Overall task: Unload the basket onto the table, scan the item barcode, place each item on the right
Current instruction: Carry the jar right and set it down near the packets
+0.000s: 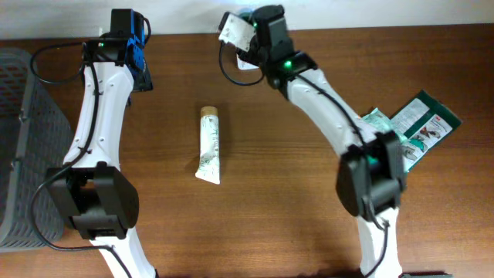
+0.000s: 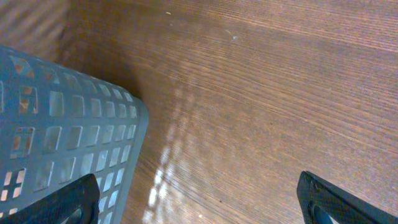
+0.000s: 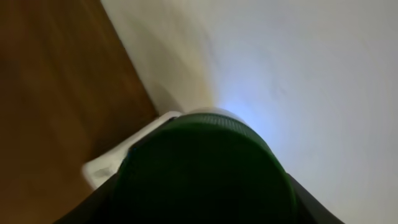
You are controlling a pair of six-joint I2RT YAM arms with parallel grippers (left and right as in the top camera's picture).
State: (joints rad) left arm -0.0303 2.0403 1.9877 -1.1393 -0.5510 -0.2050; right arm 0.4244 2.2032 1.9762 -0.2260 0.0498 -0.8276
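Right claw [image 1: 251,37]: partly closed on the item [image 1: 234,31], white-labelled and dark green close up (kind unclear), at the table's [image 1: 293,201] far edge.
Left claw [image 2: 199,208]: wide open, holding nothing, at the far left corner beside the basket [image 2: 68,124].
Done: item was in the grip, apparently off the table.
Left: the scan itself, by my judgement; scanner showed only partly.
Others: tube [image 1: 209,147] at table centre, packets [image 1: 417,123] at the right edge (both lay untouched).

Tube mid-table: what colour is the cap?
Tan cap on white green-printed tube; overhead view shows it best.
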